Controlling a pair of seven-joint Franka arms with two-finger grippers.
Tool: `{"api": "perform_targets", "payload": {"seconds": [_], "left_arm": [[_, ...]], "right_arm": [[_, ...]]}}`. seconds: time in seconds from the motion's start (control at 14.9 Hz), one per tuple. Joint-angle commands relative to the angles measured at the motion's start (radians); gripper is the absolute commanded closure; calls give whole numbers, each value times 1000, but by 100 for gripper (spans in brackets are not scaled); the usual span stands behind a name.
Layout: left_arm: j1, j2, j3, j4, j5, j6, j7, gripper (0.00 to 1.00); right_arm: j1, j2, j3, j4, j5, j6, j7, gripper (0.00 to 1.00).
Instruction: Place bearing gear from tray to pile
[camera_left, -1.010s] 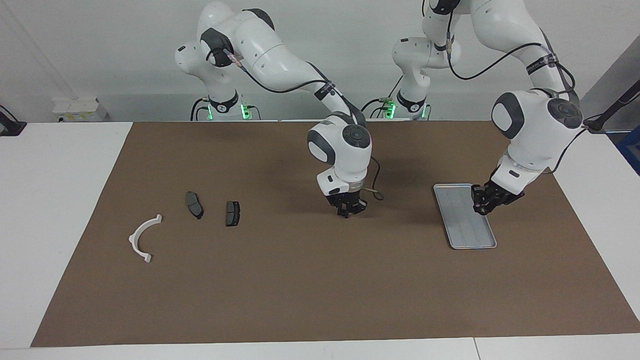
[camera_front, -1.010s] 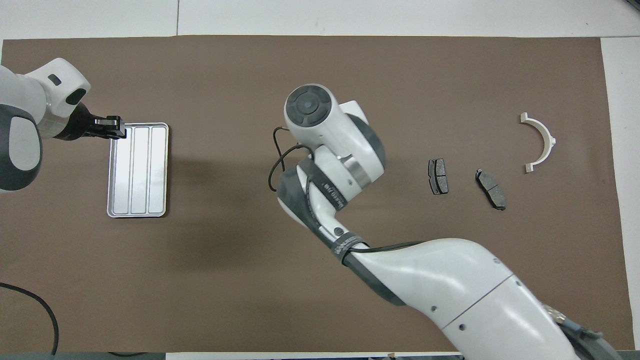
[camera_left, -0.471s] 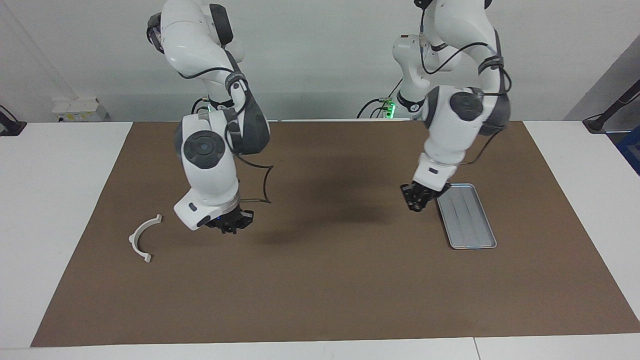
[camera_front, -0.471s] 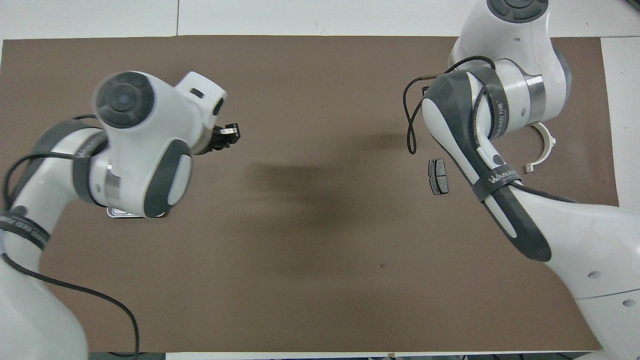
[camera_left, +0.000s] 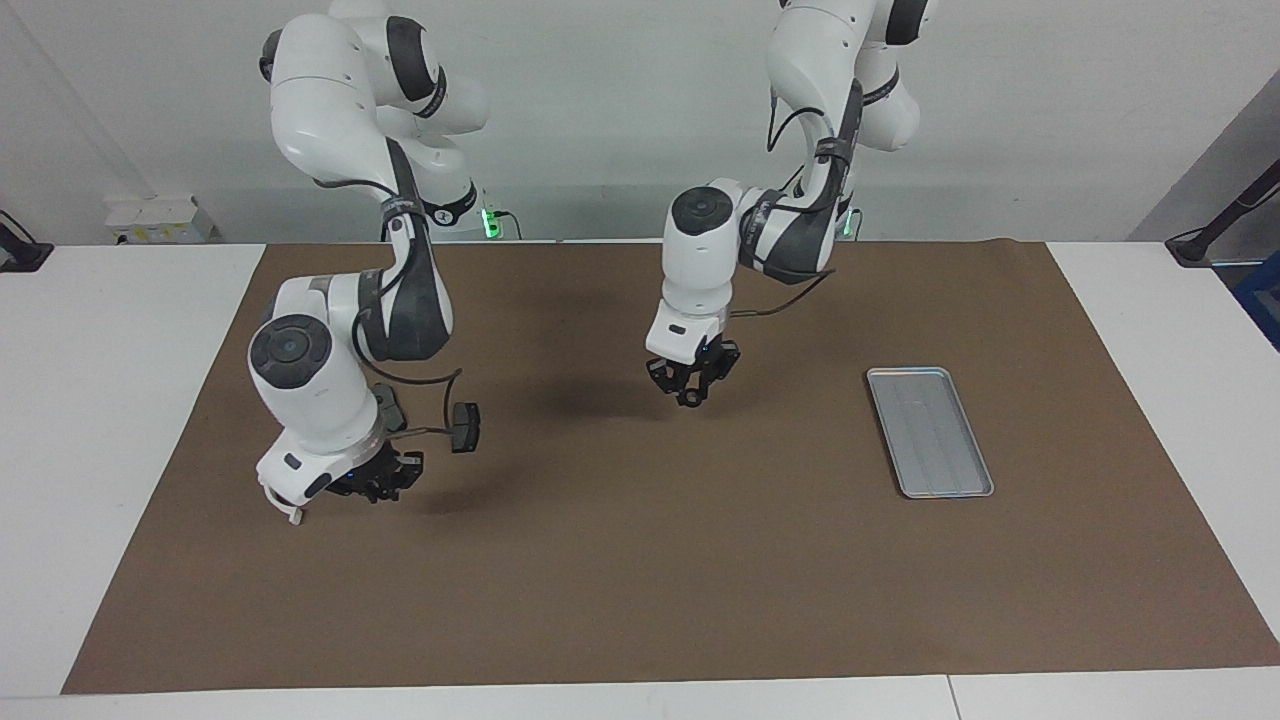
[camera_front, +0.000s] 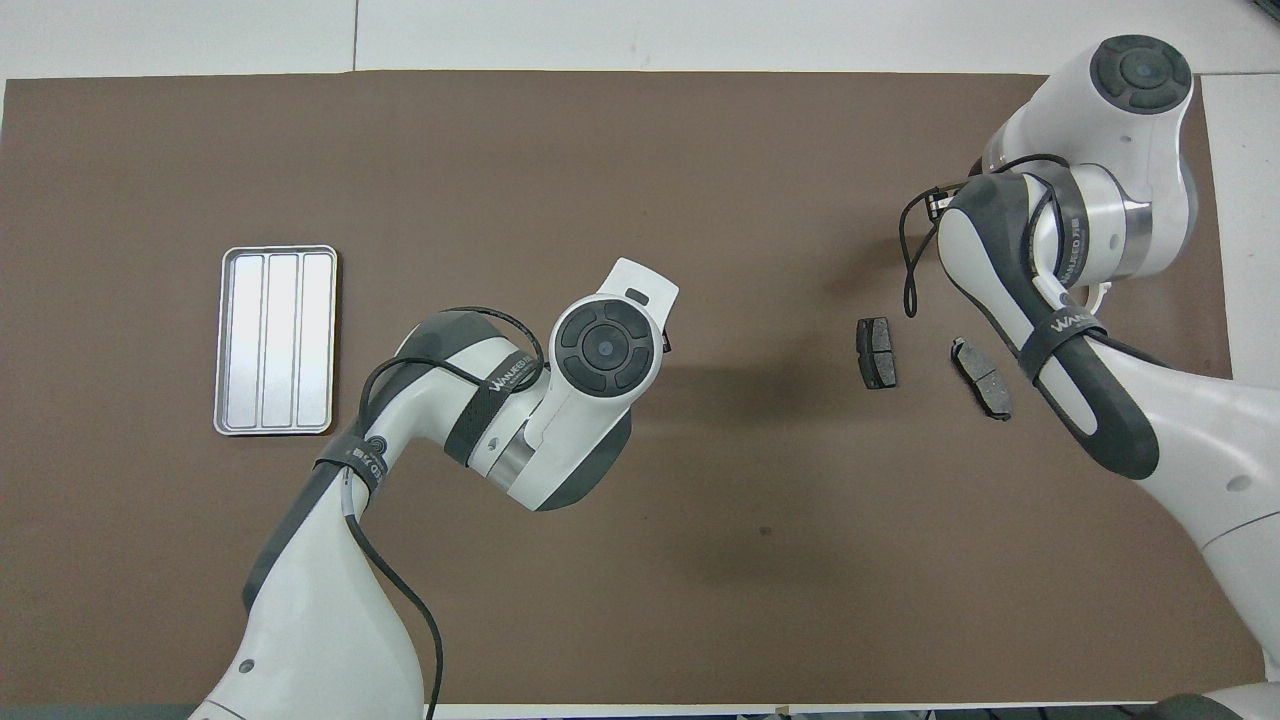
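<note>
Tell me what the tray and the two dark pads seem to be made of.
The tray: bare metal by its look, probably aluminium or steel, silver with a dull sheen and pressed lengthwise ridges.
The two brake pads: dark grey and matt, likely friction material on a backing plate; which exactly cannot be told.

One silver tray (camera_left: 930, 430) lies on the brown mat (camera_left: 640, 580). Two dark brake pads (camera_front: 876, 352) lie side by side, near one white half-ring bracket (camera_left: 290, 512), which is mostly hidden. Two robot arms, each with one gripper.
</note>
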Motion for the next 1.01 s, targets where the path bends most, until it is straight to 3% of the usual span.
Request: {"api": "perform_targets", "payload": {"seconds": [0.0,0.2,0.47,0.54,0.61,0.67,0.74,0.81,0.94], "left_arm": [[-12,15,16,-21,21,69,-30,100],[-23,18,16,-53,21,124,-31,100],[-23,20,16,-84,21,167,-31,100],[-23,21,16,-90,21,183,-31,100],[-23,26,16,-95,21,193,-31,100],[-21,26,16,-95,21,194,-30,90],[-21,26,17,-95,21,187,-25,38],[-17,25,19,-89,21,177,-17,0],[2,22,17,-63,22,134,-1,0]], "right_arm": [[-26,-13,18,-100,5,127,-26,100],[-29,1,16,-131,6,198,-26,100],[-28,1,16,-131,6,195,-23,100],[-28,1,16,-131,8,190,-18,58],[-26,1,18,-131,8,192,-15,7],[-26,-1,17,-128,7,184,-15,0],[-22,-5,16,-128,6,176,-15,0],[-19,-11,16,-128,6,167,-15,0],[-9,-37,18,-119,5,111,-14,0]]}}
